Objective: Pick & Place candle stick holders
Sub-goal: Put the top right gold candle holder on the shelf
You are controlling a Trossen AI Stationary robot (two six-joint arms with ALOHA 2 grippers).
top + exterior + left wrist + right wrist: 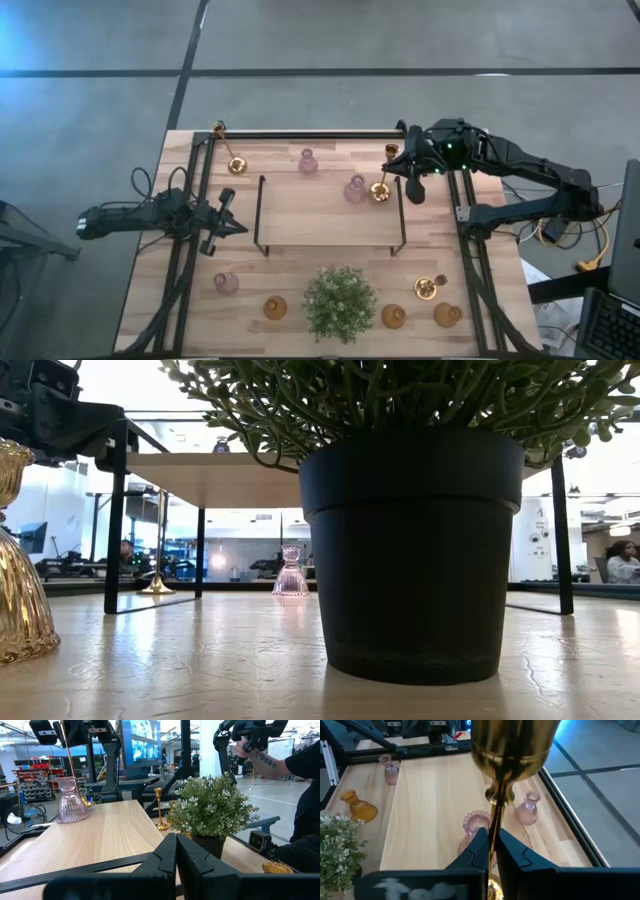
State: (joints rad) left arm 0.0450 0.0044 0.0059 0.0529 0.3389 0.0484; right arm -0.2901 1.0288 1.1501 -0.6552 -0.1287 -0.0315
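Observation:
My right gripper (pixel 397 172) is shut on a slim brass candle stick holder (pixel 384 175) at the right end of the raised wooden shelf (pixel 320 225). A pink glass holder (pixel 355 189) stands on the shelf beside it. Another pink holder (pixel 308 161) and a brass one (pixel 235 163) stand at the far side. At the near side stand a pink holder (pixel 226 283), amber holders (pixel 275 307) (pixel 393 316) (pixel 447 315) and a brass one (pixel 428 288). My left gripper (pixel 228 222) is shut and empty, left of the shelf. My right gripper pinches the brass holder's thin stem (pixel 493 827) between its two fingers, below the cup (pixel 512 745). The fingers come from the table's right side, slanting down, and lie across the stem. The holder leans a little toward the far side. Its round base (pixel 89 802) is at the shelf top; whether it touches, I cannot tell.
A bushy green plant in a black pot (pixel 340 303) stands at the near middle and fills the low view (pixel 410 550). Black frame rails (pixel 195 230) run along both table sides. A person (pixel 300 775) is beyond the table's near side.

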